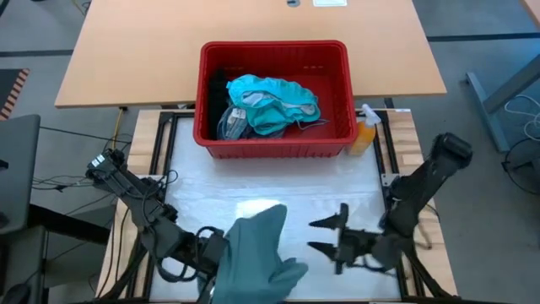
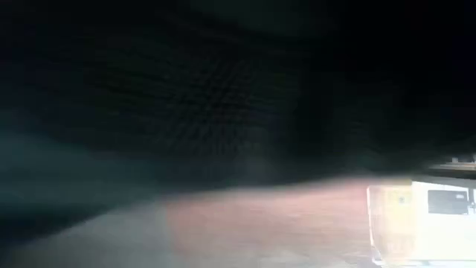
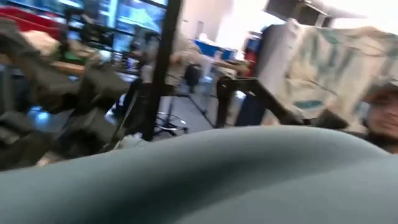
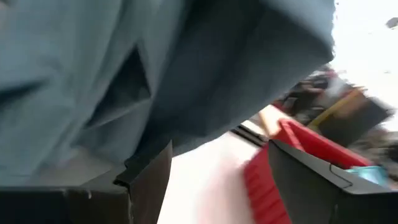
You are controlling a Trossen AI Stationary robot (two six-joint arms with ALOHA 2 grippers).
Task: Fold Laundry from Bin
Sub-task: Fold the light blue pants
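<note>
A: Grey-green garment (image 1: 257,249) is seen at the near edge of the counter (image 1: 337,186), bunched and partly draped over the left tool (image 1: 211,253). That tool is clamped on the cloth; its fingers are hidden under the fabric.

B: Right tool (image 1: 327,236) is seen just beside the garment, jaws wide apart, nothing held. In its wrist view the cloth fills the upper left of the frame close in front of the fingers.

A: Handling is judged soft, light, limp, prone to sagging and slipping. A hem or corner would best be pinched, not the bulk.

B: Farther back, the red bin (image 1: 274,143) is seen at the counter's far side, with teal laundry (image 1: 274,101) piled inside and something black beside it. An orange spray bottle (image 1: 364,133) stands just beside the bin's right corner.
</note>
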